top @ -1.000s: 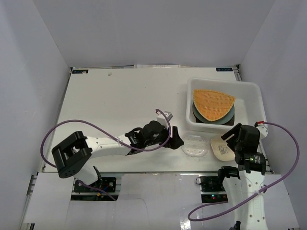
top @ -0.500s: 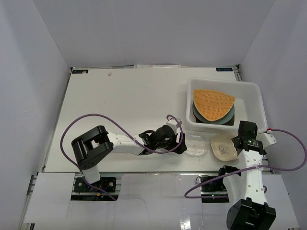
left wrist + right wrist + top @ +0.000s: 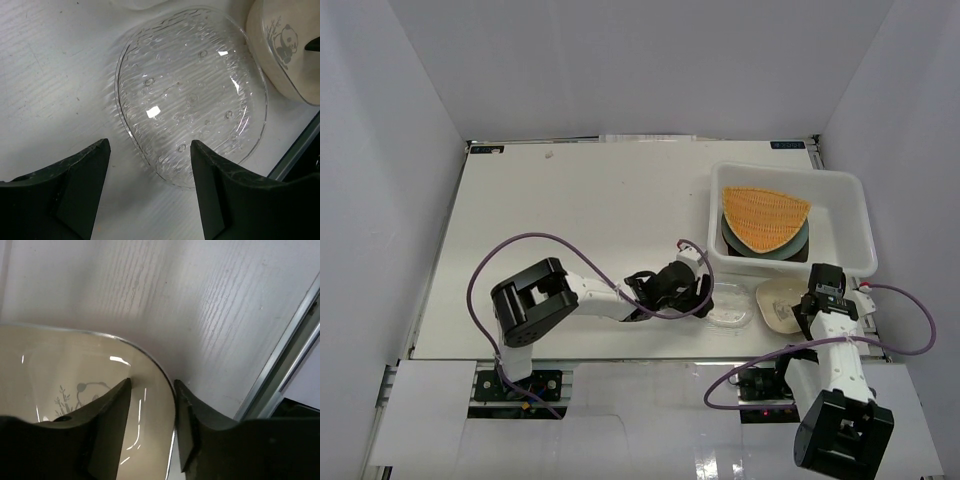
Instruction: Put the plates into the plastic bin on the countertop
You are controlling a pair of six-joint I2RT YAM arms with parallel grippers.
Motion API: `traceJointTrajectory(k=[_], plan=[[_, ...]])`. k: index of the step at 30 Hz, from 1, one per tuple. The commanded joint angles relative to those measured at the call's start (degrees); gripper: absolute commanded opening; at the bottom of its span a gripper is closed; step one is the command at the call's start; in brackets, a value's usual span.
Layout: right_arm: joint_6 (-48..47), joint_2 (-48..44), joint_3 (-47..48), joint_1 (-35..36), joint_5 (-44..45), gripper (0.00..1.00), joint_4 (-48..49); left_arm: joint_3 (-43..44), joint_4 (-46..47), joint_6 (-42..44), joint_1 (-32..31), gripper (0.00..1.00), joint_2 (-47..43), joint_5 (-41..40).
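A clear plate (image 3: 728,309) lies on the white countertop (image 3: 570,200) near its front edge; it fills the left wrist view (image 3: 192,95). My left gripper (image 3: 703,293) is open, and the plate's near rim lies between its fingertips (image 3: 102,150). A cream plate (image 3: 780,303) with a panda print (image 3: 286,42) lies just right of it. My right gripper (image 3: 812,303) is open and straddles the cream plate's (image 3: 75,375) rim, one finger (image 3: 112,415) inside and one outside. The plastic bin (image 3: 860,215) holds the orange triangular plate (image 3: 765,215) on a teal plate (image 3: 802,243).
The countertop's metal front edge (image 3: 285,365) runs close beside the cream plate. The bin's near wall (image 3: 760,265) stands just behind both loose plates. White walls enclose the table on three sides.
My left gripper has moved right along the front edge up to the clear plate. My right arm has swung in and dropped its gripper over the cream plate's right rim.
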Motion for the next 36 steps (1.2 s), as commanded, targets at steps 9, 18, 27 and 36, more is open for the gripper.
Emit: traceJointTrajectory(k=[9, 18, 27, 36], plan=[[-6.68, -3.96, -0.11, -0.15, -11.44, 0.17, 3.93, 3.44, -2.7, -0.09, -0.33, 0.42, 4.94, -7.28], [-9.78, -7.74, -4.06, 6.5, -23.67, 0.08, 9.1, -10.76, -8.5, -1.4, 0.45, 0.0, -9.88, -20.12], [4.03, -4.31, 0.84, 45.26, -5.32, 0.08, 7.37, -17.3, -23.34, -3.25, 4.67, 0.0, -40.26, -27.06], [0.55, 3.68, 22.15, 67.08, 11.54, 0.08, 7.63, -12.91, -34.08, -4.13, 7.66, 0.0, -57.27, -34.89]])
